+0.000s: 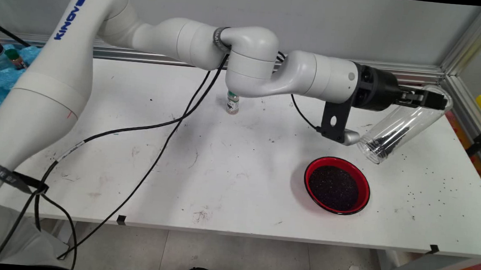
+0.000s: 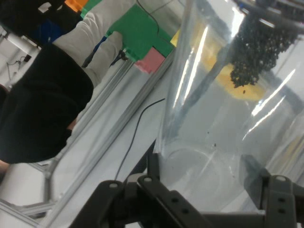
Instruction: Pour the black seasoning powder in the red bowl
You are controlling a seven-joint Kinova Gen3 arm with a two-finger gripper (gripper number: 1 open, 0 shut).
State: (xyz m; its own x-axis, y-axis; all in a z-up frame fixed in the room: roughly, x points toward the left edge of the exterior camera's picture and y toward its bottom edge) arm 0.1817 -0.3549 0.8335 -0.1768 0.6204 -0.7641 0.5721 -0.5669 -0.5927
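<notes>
My gripper (image 1: 434,100) is shut on the closed end of a clear plastic cylinder (image 1: 400,126), held tilted with its open mouth down and to the left, above the table's right part. Black grains (image 1: 388,142) lie inside near the mouth. Below and left of the mouth, a red bowl (image 1: 336,184) holding black grains stands on the table (image 1: 220,172). In the hand view the cylinder (image 2: 213,118) fills the space between the fingers (image 2: 154,171), with a clump of black grains (image 2: 254,52) near its far end.
A small vial with a green cap (image 1: 232,102) stands at the table's back middle under the arm. Black cables (image 1: 154,145) hang across the left half. Loose black grains (image 1: 442,185) are scattered right of the bowl. An aluminium frame (image 1: 463,84) borders the back right.
</notes>
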